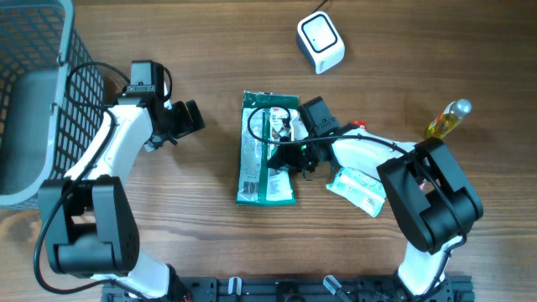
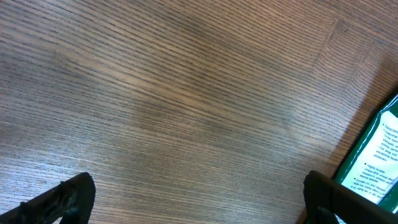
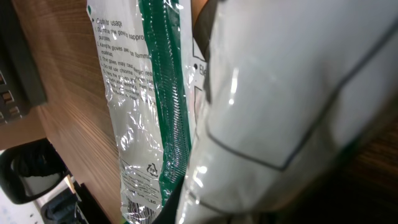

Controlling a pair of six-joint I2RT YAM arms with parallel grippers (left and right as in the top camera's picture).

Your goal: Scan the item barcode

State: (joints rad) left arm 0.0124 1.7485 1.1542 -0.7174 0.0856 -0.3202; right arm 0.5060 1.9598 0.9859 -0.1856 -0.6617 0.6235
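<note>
Sachet [image 1: 359,189], white and flat, lies nearest the arms' bases on the desk [image 1: 210,243], beside the right arm. Just beyond it, the green package [image 1: 267,151] lies flat mid-desk. The right gripper [image 1: 287,158] sits at the package's right edge with jaws together; whether they pinch the film cannot be told. Left of the package, the left gripper [image 1: 180,122] hovers over bare wood, jaws wide apart. Farther off are a yellow bottle [image 1: 447,119], a grey basket [image 1: 42,33] and the white scanner [image 1: 320,42].
</note>
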